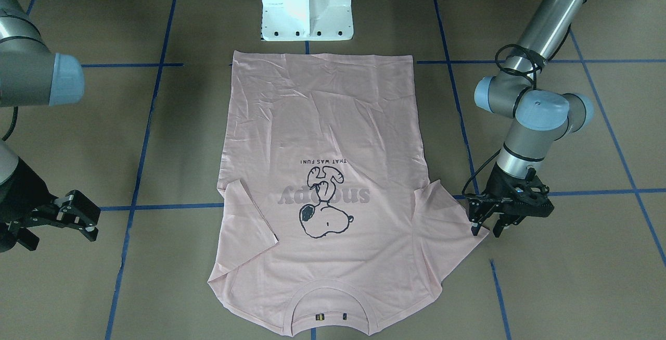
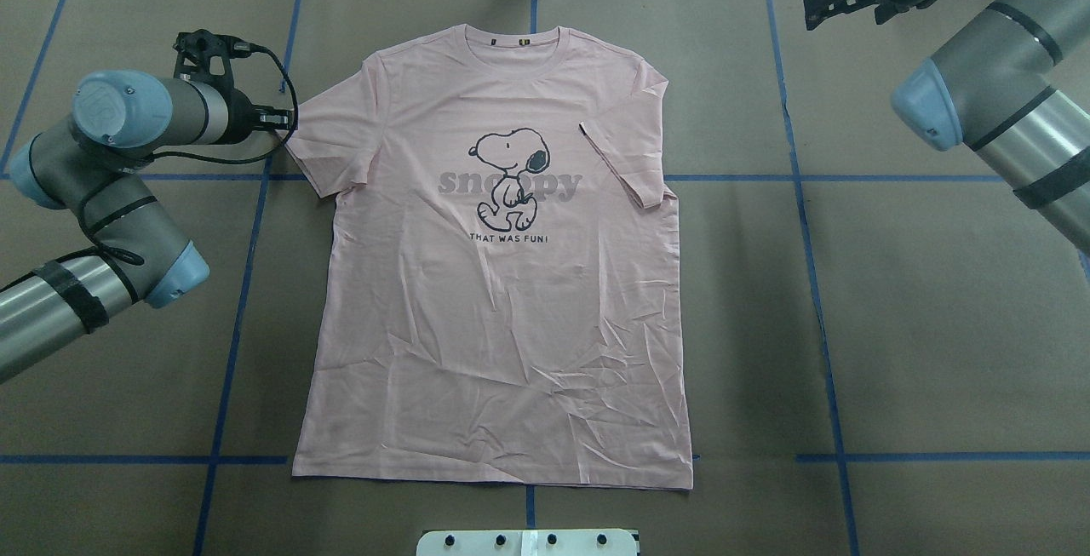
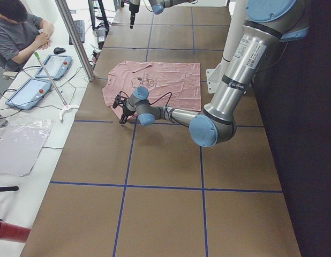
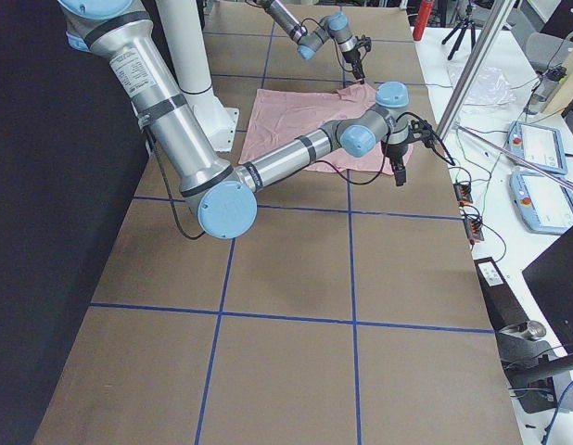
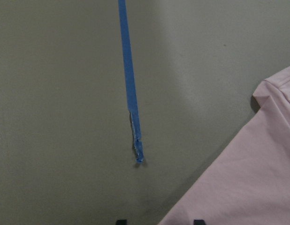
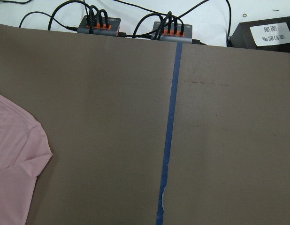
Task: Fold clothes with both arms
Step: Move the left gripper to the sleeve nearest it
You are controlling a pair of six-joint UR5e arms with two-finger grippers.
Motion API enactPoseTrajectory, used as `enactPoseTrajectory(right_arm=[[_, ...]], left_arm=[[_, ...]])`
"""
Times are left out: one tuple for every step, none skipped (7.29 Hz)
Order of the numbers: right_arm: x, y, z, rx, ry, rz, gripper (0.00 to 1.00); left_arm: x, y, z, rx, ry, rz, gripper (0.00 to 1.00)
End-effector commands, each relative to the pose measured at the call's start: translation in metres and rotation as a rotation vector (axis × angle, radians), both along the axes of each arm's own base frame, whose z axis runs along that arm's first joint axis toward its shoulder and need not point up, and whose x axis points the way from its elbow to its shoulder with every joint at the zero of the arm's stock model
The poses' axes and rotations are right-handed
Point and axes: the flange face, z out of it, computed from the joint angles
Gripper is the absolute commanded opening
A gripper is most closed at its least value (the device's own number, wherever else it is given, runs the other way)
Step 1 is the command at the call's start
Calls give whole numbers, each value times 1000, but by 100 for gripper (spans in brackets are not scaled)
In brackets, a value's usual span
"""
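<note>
Both claws gape: left claw at the sleeve edge of the shirt, right claw well away. Left could nip just the hem and drag the shirt askew.

T-shirt on table; left jaws beside sleeve; right jaws apart.
</note>
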Motion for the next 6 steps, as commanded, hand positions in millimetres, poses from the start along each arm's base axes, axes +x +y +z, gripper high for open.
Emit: enactPoseTrajectory(right_arm=[[0, 0, 1, -1, 1, 1, 100], [0, 0, 1, -2, 2, 1, 100], [0, 0, 1, -2, 2, 1, 100], [0, 0, 1, -2, 2, 1, 100], [0, 0, 0, 0, -1, 0, 100], [0, 0, 0, -1, 1, 1, 100]], left_arm=[[2, 1, 0, 0, 0, 2, 29], [2, 2, 1, 0, 0, 4, 4], [1, 3, 0, 6, 0, 6, 0], [1, 3, -2, 16, -3, 12, 0], [-7, 8, -33, 51, 29, 10, 0], [-8, 11, -60, 35, 18, 14, 0]])
